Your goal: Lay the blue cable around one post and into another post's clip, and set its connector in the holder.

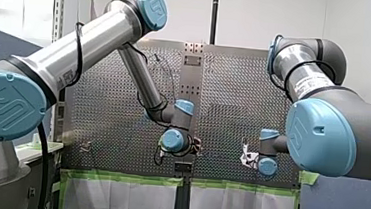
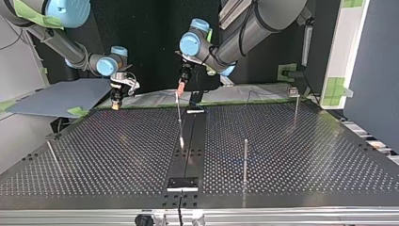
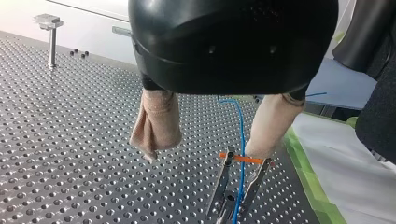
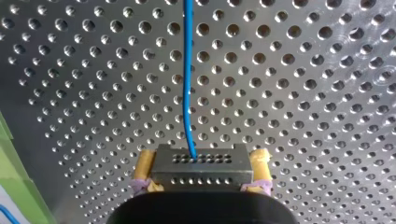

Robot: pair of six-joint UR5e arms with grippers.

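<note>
While the perforated table point(image 2: 94, 155) takes most of the scene, both arms work at the edge that is near to their bases. My left gripper point(image 3: 204, 151) hangs over the middle strip, its beige pads point(image 3: 156, 121) wide apart and holding nothing. Just under it stands the clip post point(image 3: 221, 182). The blue cable point(image 3: 240, 135) passes between the pads and seems to lie between the two metal tongs of the clip.

My right gripper point(image 4: 202, 160) is closed on the connector point(image 4: 198, 170), with a yellow pad pressed on each side of it. It holds the connector a little above the table, to the right of the left gripper in the front view. From the connector the cable comes back towards the wrist camera, against this gripper's reach.

I judge that the block on top of a post at the table's side, at the edge near to the arms, is the holder, though I cannot tell this surely. If so, it lies far to the left of the right gripper in the front view, and the right arm, which has the connector, is the one to carry it there
</note>
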